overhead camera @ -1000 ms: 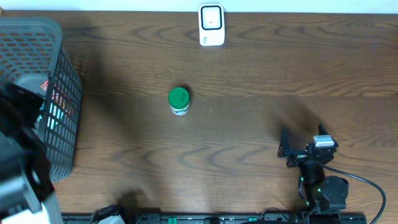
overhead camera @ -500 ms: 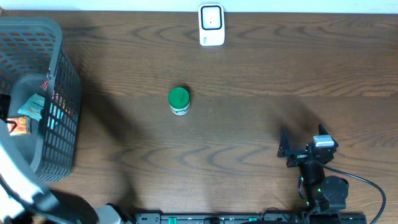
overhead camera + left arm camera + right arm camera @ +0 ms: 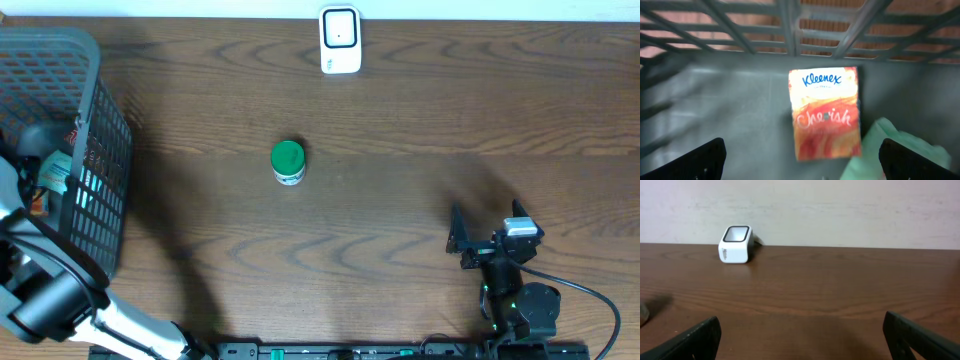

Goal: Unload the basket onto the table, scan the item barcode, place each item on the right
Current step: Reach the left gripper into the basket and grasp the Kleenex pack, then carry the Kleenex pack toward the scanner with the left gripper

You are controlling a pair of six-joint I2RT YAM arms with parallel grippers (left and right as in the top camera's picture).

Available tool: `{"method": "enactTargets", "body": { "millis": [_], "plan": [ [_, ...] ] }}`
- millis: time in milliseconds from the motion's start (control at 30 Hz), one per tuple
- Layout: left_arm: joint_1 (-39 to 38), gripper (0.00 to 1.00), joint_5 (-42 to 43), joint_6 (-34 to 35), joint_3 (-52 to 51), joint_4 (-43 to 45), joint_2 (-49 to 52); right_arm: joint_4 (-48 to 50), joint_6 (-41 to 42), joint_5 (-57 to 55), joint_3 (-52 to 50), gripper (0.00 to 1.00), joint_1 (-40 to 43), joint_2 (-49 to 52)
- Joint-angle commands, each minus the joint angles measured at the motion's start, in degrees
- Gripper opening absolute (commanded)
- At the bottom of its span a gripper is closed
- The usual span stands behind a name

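Our left hand (image 3: 802, 165) stands wide open, its two dark fingertips at the lower corners of the left wrist view with nothing clamped between them. Beneath it the tissue pack (image 3: 825, 112) lies flat on the grey floor of the basket (image 3: 790, 25). The pack is a small rectangle, white at the top with blue "Kleenex" lettering, and orange and red swirls below with a pale script word across them. A pale green soft item (image 3: 900, 145) sits at its lower right corner; we cannot tell whether the two touch. Behind the pack, the brown bench (image 3: 400, 200) shows through the basket's bars.

Only this view shows the pack's face. The overhead view gives the layout instead: the basket sits at the left end of the bench with our left arm reaching into it, a green-lidded jar (image 3: 288, 160) stands upright near the middle, and the white scanner (image 3: 340, 40) is at the far edge, well apart from the basket.

Our right hand (image 3: 807, 340) is also open and empty, low over the near right of the bench. Its wrist view looks across the wood to the scanner's dark-rimmed window, in front of a pale wall
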State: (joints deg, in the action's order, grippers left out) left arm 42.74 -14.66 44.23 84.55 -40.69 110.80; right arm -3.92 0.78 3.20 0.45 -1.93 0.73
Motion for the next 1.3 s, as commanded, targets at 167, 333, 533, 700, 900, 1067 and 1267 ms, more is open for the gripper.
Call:
{"method": "enactTargets", "body": {
  "millis": [167, 333, 533, 700, 900, 1067, 1267],
  "plan": [
    [0.2, 0.98, -0.1, 0.9, 0.2, 2.9, 6.4, -0.1, -0.2, -0.1, -0.1, 0.99, -0.3, -0.1],
    [0.2, 0.98, -0.1, 0.9, 0.2, 4.1, 8.9, -0.2, -0.2, -0.1, -0.1, 0.99, -0.3, -0.1],
    [0.2, 0.96, -0.1, 0.3, 0.2, 3.4, 9.4, -0.2, -0.2, -0.1, -0.1, 0.99, -0.3, -0.1],
    [0.2, 0.70, -0.1, -4.1, 0.2, 2.9, 9.1, -0.2, -0.2, -0.1, -0.1, 0.99, -0.3, -0.1],
    [0.2, 0.52, -0.2, -5.2, 0.2, 1.0, 6.7, -0.2, -0.2, -0.1, -0.1, 0.99, -0.3, -0.1],
    [0.2, 0.52, -0.1, -5.2, 0.2, -1.5, 1.3, -0.1, -0.2, -0.1, -0.1, 0.99, -0.3, -0.1],
    [0.2, 0.52, 0.4, -5.2, 0.2, -4.6, -11.2, -0.2, -0.2, -0.1, -0.1, 0.99, -0.3, -0.1]
  ]
}}
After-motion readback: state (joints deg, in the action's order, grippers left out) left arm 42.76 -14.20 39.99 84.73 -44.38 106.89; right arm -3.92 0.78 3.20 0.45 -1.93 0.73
